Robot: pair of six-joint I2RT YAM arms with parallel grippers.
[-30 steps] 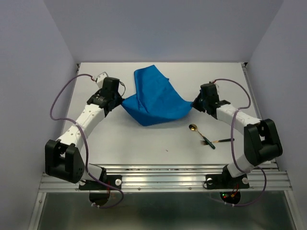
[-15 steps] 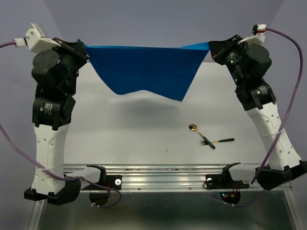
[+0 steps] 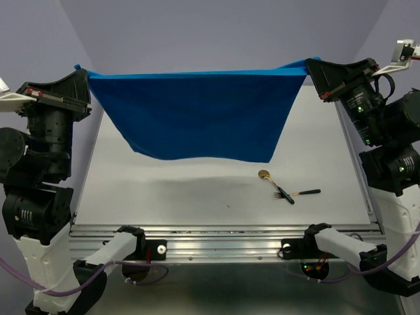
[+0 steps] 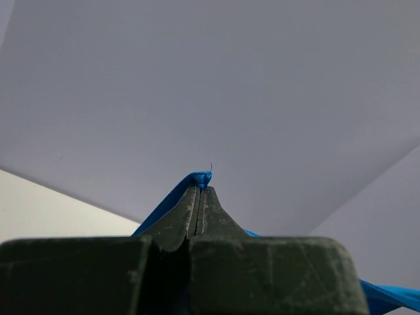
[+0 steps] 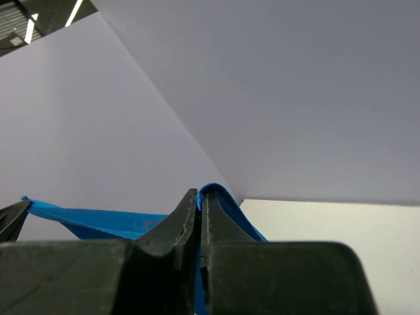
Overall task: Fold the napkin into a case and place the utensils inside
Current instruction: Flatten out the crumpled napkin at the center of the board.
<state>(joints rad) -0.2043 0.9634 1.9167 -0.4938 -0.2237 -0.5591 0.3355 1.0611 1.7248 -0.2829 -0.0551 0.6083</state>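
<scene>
You have a soft, matt blue cloth napkin [image 3: 197, 111] pinched between the two pairs of fingers, smooth and almost free of creases; the left fingers [image 4: 180, 226] look like dark, dull hard plastic with a faintly grainy face; the right fingers [image 5: 167, 236] look the same; below the right fingers, the spoon [image 3: 265, 175] and fork [image 3: 300, 193] show shiny gold metal heads and dark green handles; the desk [image 3: 164, 190] beneath is pale, matt and smooth.

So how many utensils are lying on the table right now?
2. The spoon lies on the table right of centre, bowl toward the hanging napkin; the fork lies beside it, tines meeting the spoon's handle. The napkin could hide others behind it.
</scene>
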